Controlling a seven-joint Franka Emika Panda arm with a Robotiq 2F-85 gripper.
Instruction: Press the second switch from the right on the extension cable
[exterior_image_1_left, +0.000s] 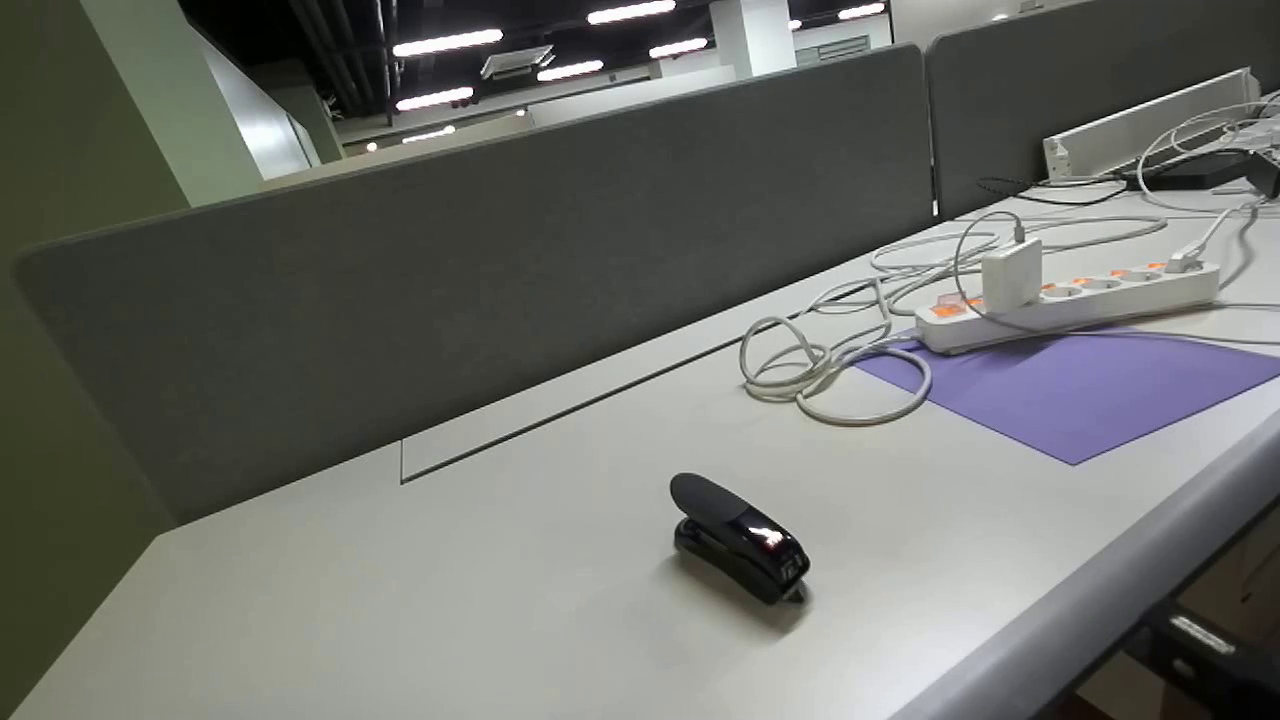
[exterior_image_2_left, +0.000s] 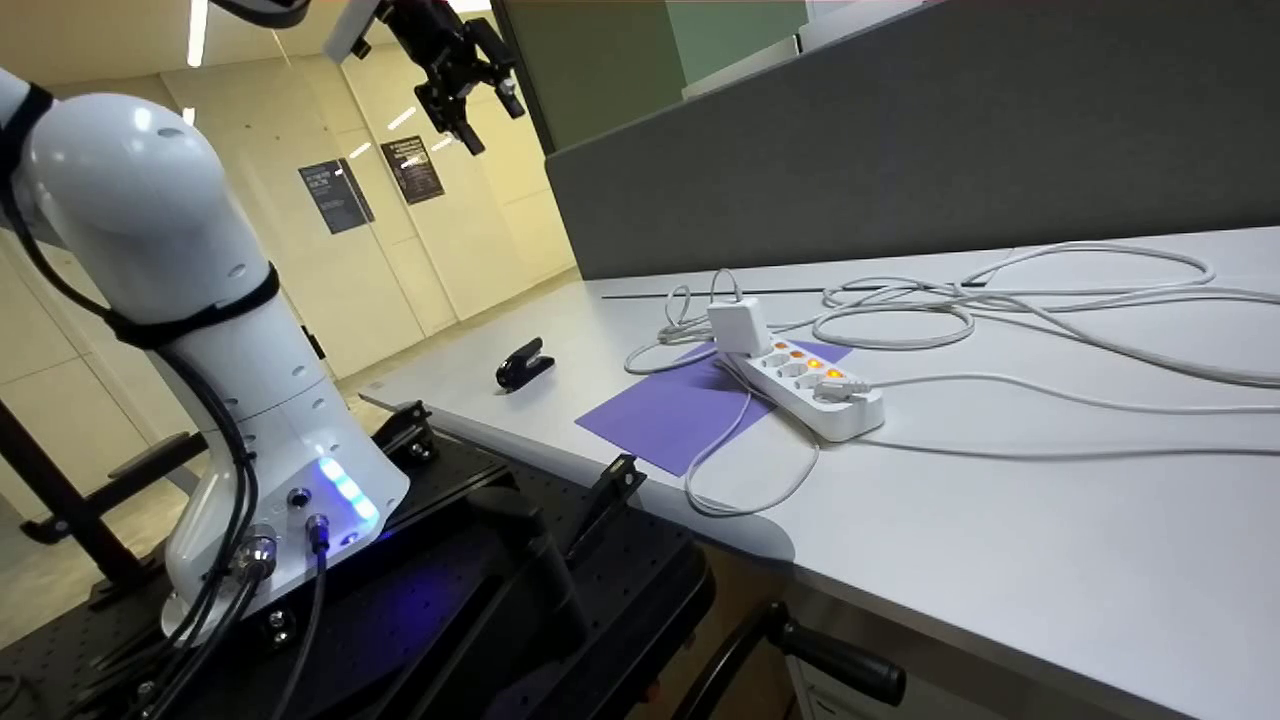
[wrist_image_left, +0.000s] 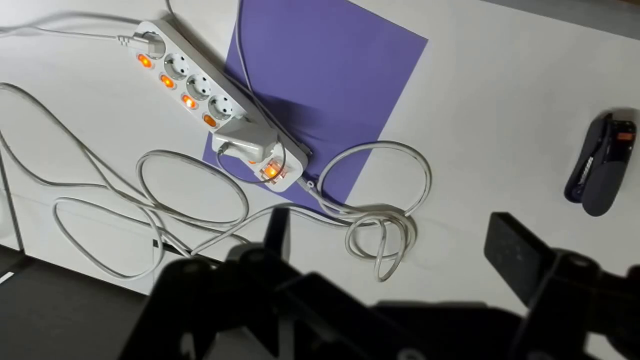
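The extension cable (exterior_image_1_left: 1100, 305) is a long white power strip lying partly on a purple sheet. It also shows in an exterior view (exterior_image_2_left: 858, 418) and in the wrist view (wrist_image_left: 207, 92). A white adapter (wrist_image_left: 247, 140) and a white plug (wrist_image_left: 150, 45) sit in its sockets. Orange switches line one long edge. In the wrist view several glow, while the switch beside the adapter (wrist_image_left: 209, 120) looks darker. The adapter partly hides another switch. A larger lit switch (wrist_image_left: 271, 171) is at the cord end. My gripper (exterior_image_2_left: 494, 128) is open and empty, high above the table, apart from the strip.
A black clip-like gadget (exterior_image_1_left: 740, 540) lies on the white table. Loose white cord loops (wrist_image_left: 380, 225) spread beside the strip, and a thin cord crosses the purple sheet (wrist_image_left: 330, 65). A grey partition (exterior_image_2_left: 900, 150) stands along the table's back edge.
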